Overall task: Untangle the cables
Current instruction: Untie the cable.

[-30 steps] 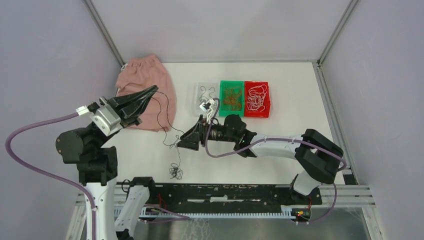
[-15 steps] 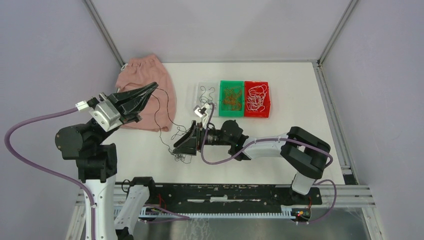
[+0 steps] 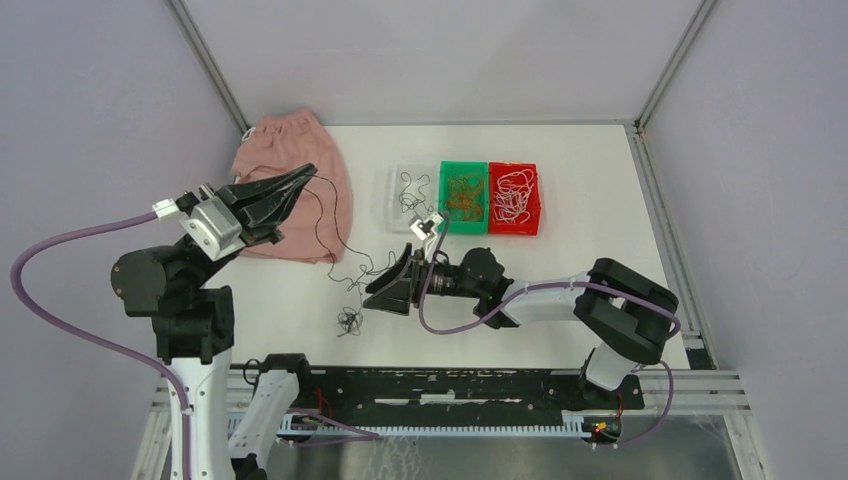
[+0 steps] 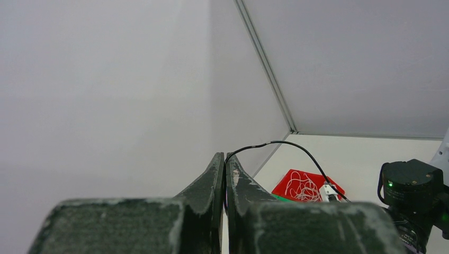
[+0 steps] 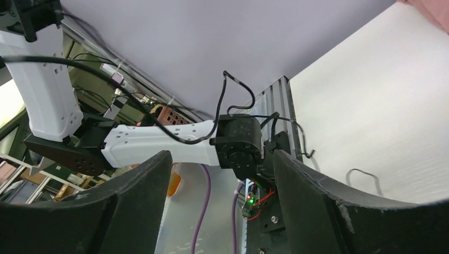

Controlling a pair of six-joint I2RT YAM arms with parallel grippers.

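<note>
My left gripper (image 3: 306, 180) is raised over the pink cloth and shut on one black cable (image 3: 325, 235). That cable hangs down from the tips to a small black clump (image 3: 348, 320) on the white table. In the left wrist view the fingertips (image 4: 218, 161) meet and the black cable (image 4: 275, 144) arcs out from between them. My right gripper (image 3: 372, 292) is well above the table beside the hanging strand, just right of the clump. Its jaws are wide open. In the right wrist view nothing lies between its fingers (image 5: 304, 180), and a loose black strand (image 5: 365, 173) rests on the table beyond.
A pink cloth (image 3: 270, 150) lies at the back left. Behind the right arm stand a clear tray (image 3: 393, 200) with black cables, a green tray (image 3: 463, 228) with orange cables (image 3: 463, 195), and a red tray (image 3: 515, 230) with white cables (image 3: 513, 195). Purple arm cables loop at both sides.
The black clump has been drawn up the table, away from the front edge. My right gripper swung left toward the strand, then back a little right. The left gripper barely moved, still shut.
</note>
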